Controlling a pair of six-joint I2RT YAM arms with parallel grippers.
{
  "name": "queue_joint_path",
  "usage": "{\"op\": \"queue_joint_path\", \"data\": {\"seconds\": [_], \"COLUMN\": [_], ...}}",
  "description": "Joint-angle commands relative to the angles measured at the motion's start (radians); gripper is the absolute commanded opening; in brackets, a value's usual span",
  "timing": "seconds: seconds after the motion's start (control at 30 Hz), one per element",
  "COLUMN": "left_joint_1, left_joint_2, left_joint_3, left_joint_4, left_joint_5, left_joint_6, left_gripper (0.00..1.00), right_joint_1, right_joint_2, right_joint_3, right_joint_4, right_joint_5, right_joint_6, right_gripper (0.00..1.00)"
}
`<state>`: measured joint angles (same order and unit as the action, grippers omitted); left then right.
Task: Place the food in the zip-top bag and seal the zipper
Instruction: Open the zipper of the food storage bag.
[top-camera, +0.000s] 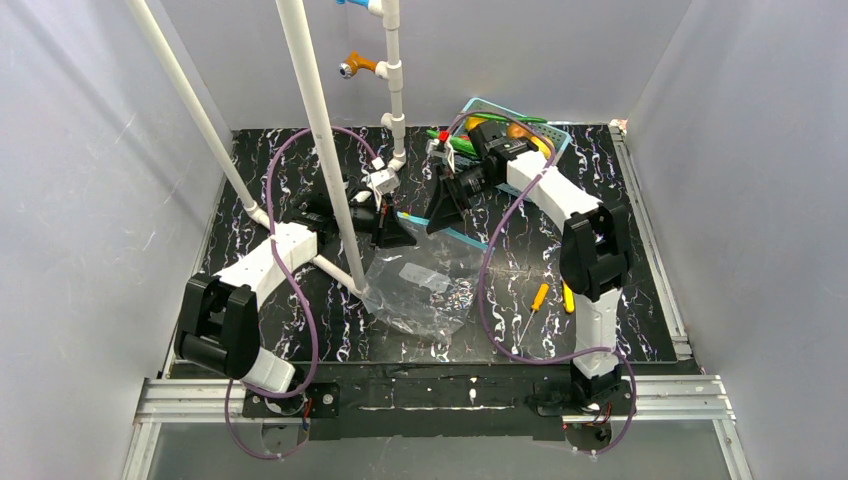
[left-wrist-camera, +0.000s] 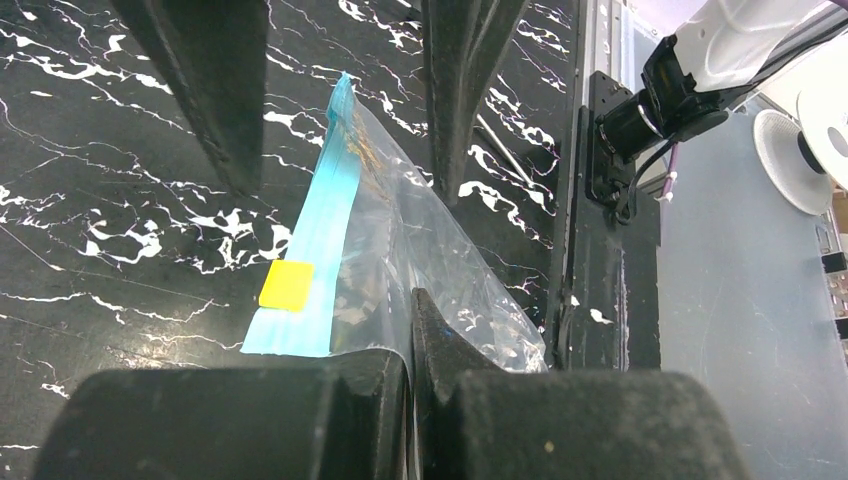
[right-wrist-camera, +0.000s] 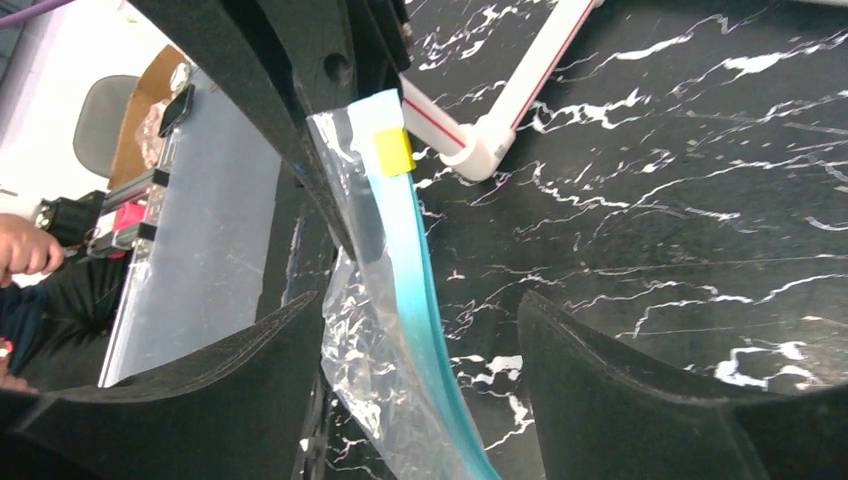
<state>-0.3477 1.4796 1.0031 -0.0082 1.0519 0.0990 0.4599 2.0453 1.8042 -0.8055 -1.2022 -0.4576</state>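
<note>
The clear zip-top bag (top-camera: 420, 290) lies on the black marbled table, its mouth lifted at the far edge. My left gripper (top-camera: 395, 232) is shut on the bag's mouth edge, and the plastic shows pinched between its fingers in the left wrist view (left-wrist-camera: 410, 330). The teal zipper (left-wrist-camera: 320, 230) carries a yellow tab (left-wrist-camera: 287, 285). My right gripper (top-camera: 445, 210) is open and straddles the zipper (right-wrist-camera: 425, 310) without touching it. The food stays in the light-blue basket (top-camera: 480, 102): green pods (top-camera: 462, 143), a red piece (top-camera: 444, 136) and a yellow-orange fruit (top-camera: 541, 138).
A white pipe frame (top-camera: 310, 120) rises from the table's left and back, close to my left arm. Two orange-handled screwdrivers (top-camera: 540, 295) lie to the right of the bag. Grey walls close in both sides.
</note>
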Motion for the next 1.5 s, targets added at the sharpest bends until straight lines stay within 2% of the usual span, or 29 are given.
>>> {"op": "queue_joint_path", "data": {"seconds": [0.0,0.03,0.13,0.27,0.3,0.37,0.4,0.47,0.53,0.67,0.73,0.8,0.87,0.97,1.03,1.1,1.2,1.33,1.47], "left_joint_1": [-0.004,-0.004,-0.004,-0.004,-0.004,-0.003,-0.002,-0.001,0.010,0.061,0.100,0.147,0.201,0.252,0.271,0.295,0.303,0.303,0.299], "left_joint_2": [-0.035,-0.035,-0.038,-0.031,-0.030,-0.030,-0.032,-0.037,-0.049,-0.073,-0.067,-0.056,-0.033,0.029,0.071,0.109,0.131,0.121,0.132], "left_joint_3": [-0.003,0.000,0.002,0.028,0.032,0.033,0.039,0.056,0.066,0.084,0.098,0.108,0.119,0.156,0.175,0.158,0.110,0.034,-0.016], "left_joint_4": [-0.002,-0.005,-0.013,-0.036,-0.037,-0.027,-0.041,-0.069,-0.095,-0.134,-0.150,-0.163,-0.164,-0.173,-0.154,-0.061,0.147,0.376,0.510], "left_joint_5": [0.024,0.017,-0.020,-0.147,-0.194,-0.309,-0.349,-0.441,-0.513,-0.662,-0.704,-0.761,-0.731,-0.602,-0.490,-0.341,-0.215,-0.138,-0.134], "left_joint_6": [0.024,0.025,0.021,-0.021,-0.039,-0.087,-0.091,-0.131,-0.160,-0.243,-0.290,-0.349,-0.404,-0.470,-0.519,-0.615,-0.722,-0.852,-0.922], "left_gripper": [0.00,0.00,0.00,0.00,0.06,0.34,0.43,0.57,0.65,0.70,0.71,0.76,0.77,0.74,0.72,0.71,0.71,0.71,0.73], "right_joint_1": [0.014,0.013,0.013,0.000,-0.002,-0.005,-0.006,-0.005,-0.002,0.004,0.010,0.023,0.044,0.102,0.155,0.192,0.234,0.275,0.309], "right_joint_2": [-0.042,-0.058,-0.144,-0.307,-0.342,-0.405,-0.422,-0.450,-0.480,-0.514,-0.514,-0.505,-0.486,-0.432,-0.358,-0.305,-0.227,-0.106,-0.081], "right_joint_3": [-0.040,-0.070,-0.199,-0.409,-0.453,-0.514,-0.512,-0.500,-0.494,-0.488,-0.474,-0.439,-0.407,-0.348,-0.290,-0.247,-0.209,-0.102,-0.123], "right_joint_4": [-0.089,-0.070,0.067,0.367,0.451,0.604,0.605,0.608,0.603,0.613,0.630,0.630,0.643,0.698,0.734,0.775,0.840,0.774,0.782], "right_joint_5": [-0.042,-0.047,-0.025,0.035,0.079,0.238,0.292,0.495,0.664,0.975,1.064,1.156,1.219,1.238,1.180,1.142,1.112,1.093,1.044], "right_joint_6": [-0.067,-0.062,0.030,0.243,0.308,0.484,0.522,0.593,0.631,0.676,0.679,0.675,0.674,0.645,0.601,0.585,0.572,0.564,0.561], "right_gripper": [0.73,0.68,0.44,0.10,0.02,0.01,0.01,0.01,0.01,0.01,0.01,0.01,0.01,0.01,0.01,0.01,0.01,0.01,0.01]}}
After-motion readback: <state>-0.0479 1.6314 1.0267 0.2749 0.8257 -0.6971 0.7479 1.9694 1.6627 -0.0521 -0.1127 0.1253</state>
